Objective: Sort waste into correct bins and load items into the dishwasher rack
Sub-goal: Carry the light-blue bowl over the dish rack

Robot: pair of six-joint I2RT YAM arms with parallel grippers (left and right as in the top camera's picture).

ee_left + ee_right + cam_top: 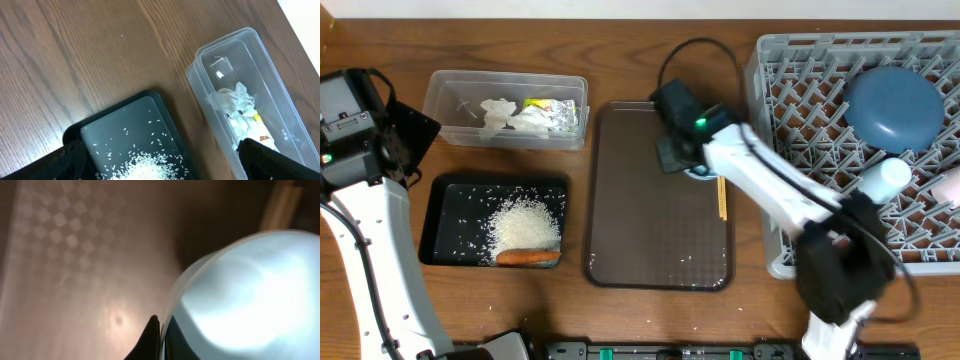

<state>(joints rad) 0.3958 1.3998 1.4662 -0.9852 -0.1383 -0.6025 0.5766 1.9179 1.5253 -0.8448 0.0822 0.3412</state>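
My right gripper [161, 325] is shut on the rim of the small light blue bowl [240, 300], low over the brown serving tray; overhead, the gripper [682, 155] hides most of the bowl [698, 172]. The wooden chopsticks [722, 196] lie on the tray beside it. The blue plate [895, 105], a light blue cup [885, 178] and a white cup [950, 185] sit in the grey rack [770, 60]. My left gripper [170, 167] is open and empty above the black tray [445, 220], which holds rice [525, 222] and the carrot [528, 257]. The clear tub [440, 95] holds tissue [505, 115] and the foil wrapper [555, 112].
The brown serving tray [640, 230] lies between the bins and the rack. The left wrist view shows the tub [200, 65] with tissue [235, 100] and the black tray [120, 125] with rice [145, 165] on the wooden table.
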